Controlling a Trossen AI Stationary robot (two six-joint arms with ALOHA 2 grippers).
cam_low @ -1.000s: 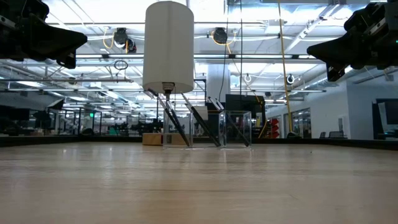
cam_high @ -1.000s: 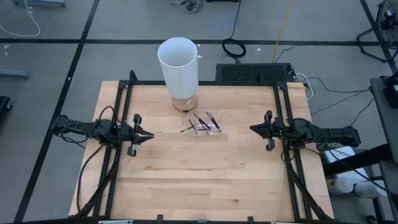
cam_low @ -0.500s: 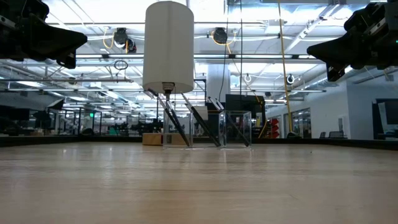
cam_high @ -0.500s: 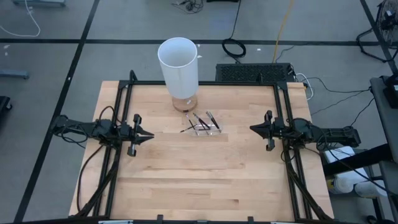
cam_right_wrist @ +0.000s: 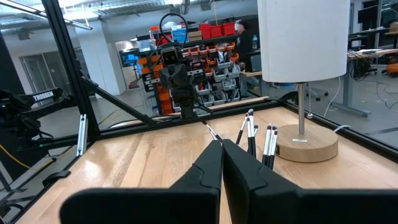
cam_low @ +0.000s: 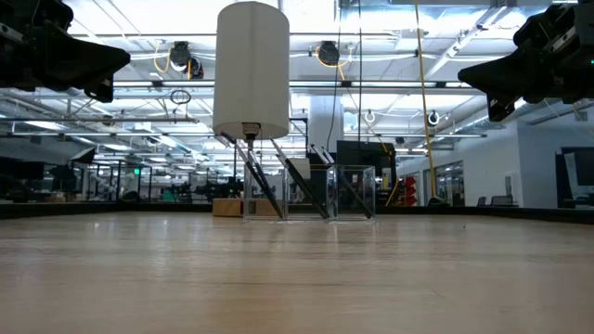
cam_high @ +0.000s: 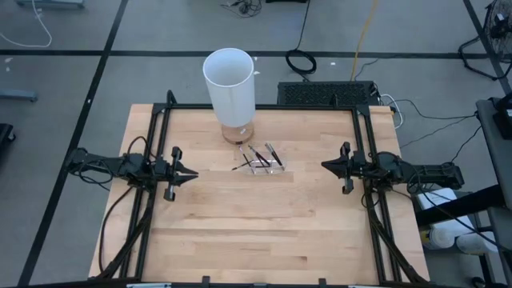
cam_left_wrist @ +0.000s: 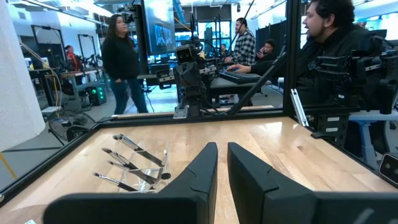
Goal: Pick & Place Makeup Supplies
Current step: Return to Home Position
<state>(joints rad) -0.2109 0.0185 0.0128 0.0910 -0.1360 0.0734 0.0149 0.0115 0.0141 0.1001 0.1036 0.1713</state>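
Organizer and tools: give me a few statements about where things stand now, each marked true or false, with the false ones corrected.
1. The brushes lean inside the clear organizer. True.
2. The left tool holds a brush. False: it is empty, at the left side of the table, well apart from the organizer.
3. The white lamp stands on the table's far side, beyond the organizer. True.
4. The right tool hangs over the organizer. False: it is at the table's right side, apart from it and empty.
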